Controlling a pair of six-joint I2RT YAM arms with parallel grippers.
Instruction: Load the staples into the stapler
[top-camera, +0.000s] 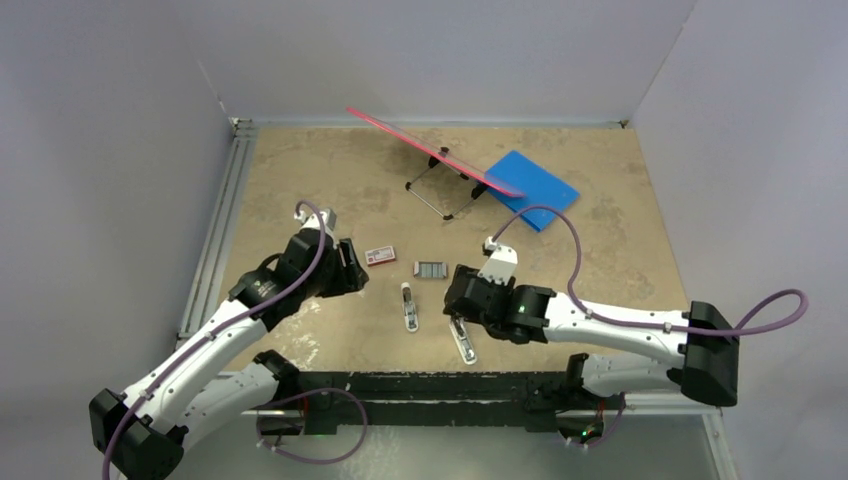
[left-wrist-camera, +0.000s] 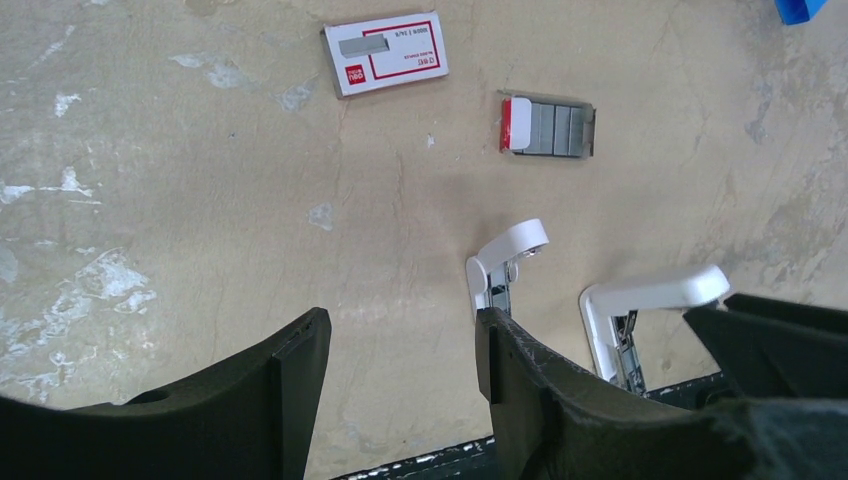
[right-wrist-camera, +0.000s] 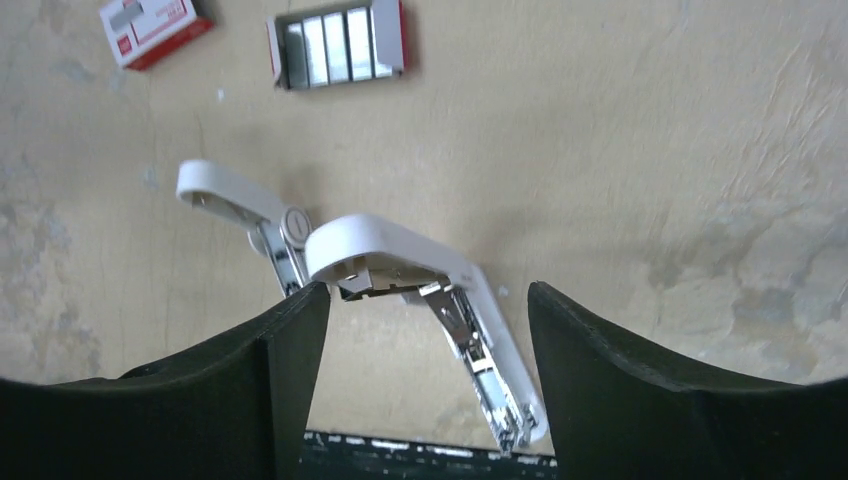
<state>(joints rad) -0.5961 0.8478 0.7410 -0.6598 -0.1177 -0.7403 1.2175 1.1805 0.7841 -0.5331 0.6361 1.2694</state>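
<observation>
From above, the staples (top-camera: 430, 269) lie as a grey block in an open tray at the middle of the table (top-camera: 620, 260); their red-and-white box (top-camera: 380, 255) lies just to its left; the left stapler (top-camera: 409, 307) and right stapler (top-camera: 463, 340) lie below them, both white; a blue block (top-camera: 530, 188), a pink sheet (top-camera: 420, 145) and a wire stand (top-camera: 440, 195) sit in the upper middle; the left gripper (top-camera: 352, 268) is beside the box, and the right gripper (top-camera: 458, 308) is over the right stapler.

Left wrist view: the left gripper (left-wrist-camera: 400, 390) has its fingers spread wide with only bare table between them; box (left-wrist-camera: 385, 52) and staples (left-wrist-camera: 548, 127) lie along the top, with both staplers at lower right.

Right wrist view: the right gripper (right-wrist-camera: 430, 380) is also spread apart; the right stapler (right-wrist-camera: 420, 290), hinged open, lies between its fingers, and I cannot tell whether they touch it; the staples (right-wrist-camera: 338, 45) lie at the top centre.
</observation>
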